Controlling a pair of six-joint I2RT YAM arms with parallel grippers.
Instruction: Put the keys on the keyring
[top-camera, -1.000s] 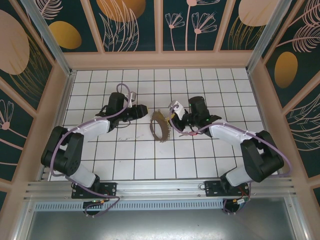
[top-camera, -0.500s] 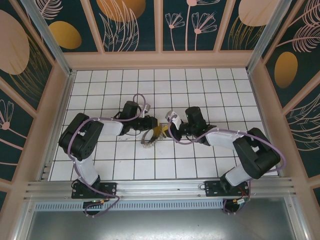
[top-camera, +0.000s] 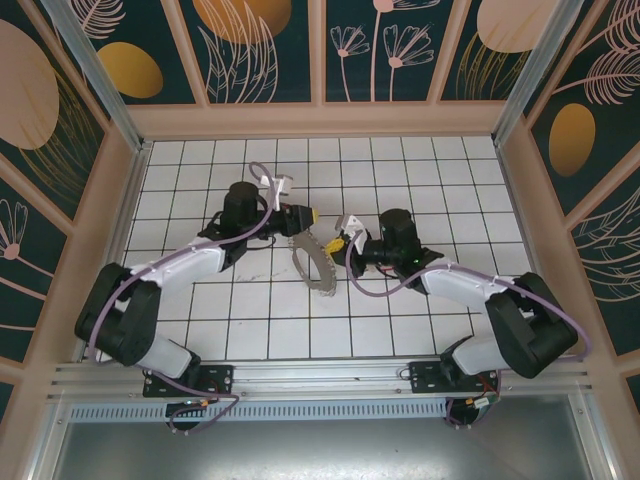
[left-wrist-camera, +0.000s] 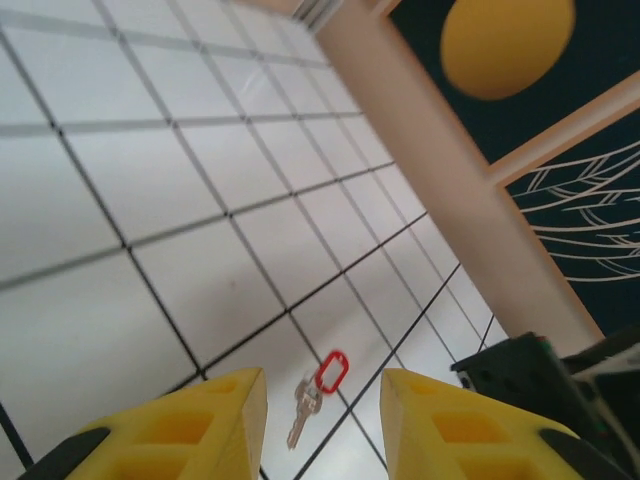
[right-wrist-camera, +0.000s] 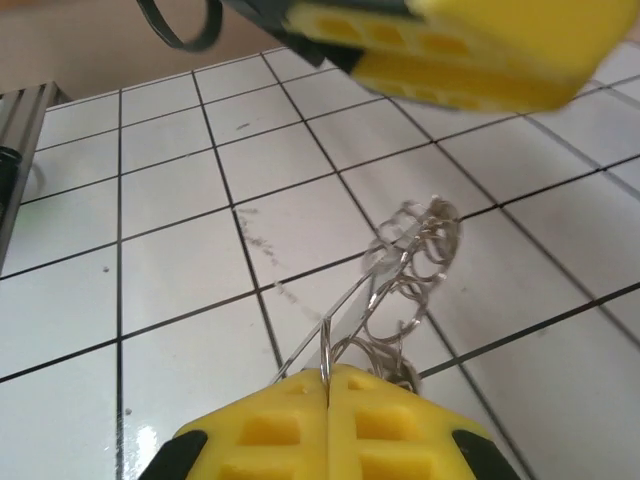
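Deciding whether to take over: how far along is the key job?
Done: no keys hang on the keyring yet. In hand: the right gripper is shut on its wire. Left: the red-tagged key lies loose on a tile, seen between the fingers of the open, empty left gripper.

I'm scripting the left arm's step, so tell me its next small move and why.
Probably bring the left gripper to the held keyring and close on it. Its fingers are open and empty, and the right gripper is shut on the keyring.
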